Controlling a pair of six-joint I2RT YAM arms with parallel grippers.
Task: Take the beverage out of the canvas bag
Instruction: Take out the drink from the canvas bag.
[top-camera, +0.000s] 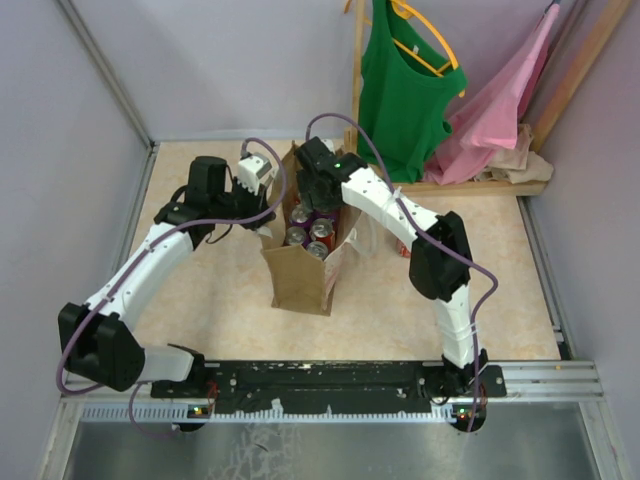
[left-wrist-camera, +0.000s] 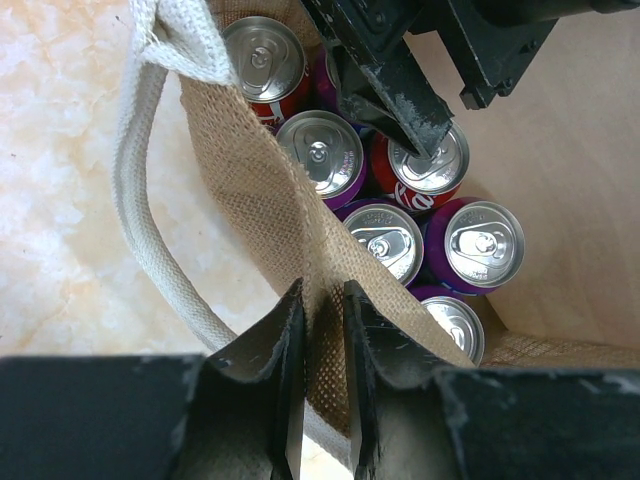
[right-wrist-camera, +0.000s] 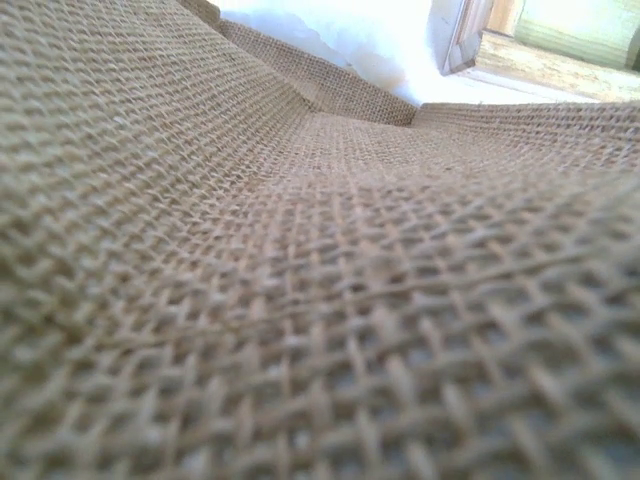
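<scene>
Canvas bag (top-camera: 300, 275) upright on the tabletop (top-camera: 220, 300), drinks inside, a robot hand at each side of its mouth.
At the bag's left wall the left hand (left-wrist-camera: 322, 296) stands narrowly parted astride the rim, with fabric in the gap and no firm pinch showing. A pale strap handle (left-wrist-camera: 140, 200) loops just outside that wall. Inside the bag, red and purple beverage cans (left-wrist-camera: 385, 245) stand upright, packed together. The right hand (left-wrist-camera: 455, 115) reaches into the bag from its right side with jaws wide apart. One fingertip (left-wrist-camera: 425, 125) touches the top of a red can (left-wrist-camera: 440, 168), and the hand grips nothing. Beyond the bag to its right hang a green top (top-camera: 400, 90) and a pink garment (top-camera: 500, 100).
</scene>
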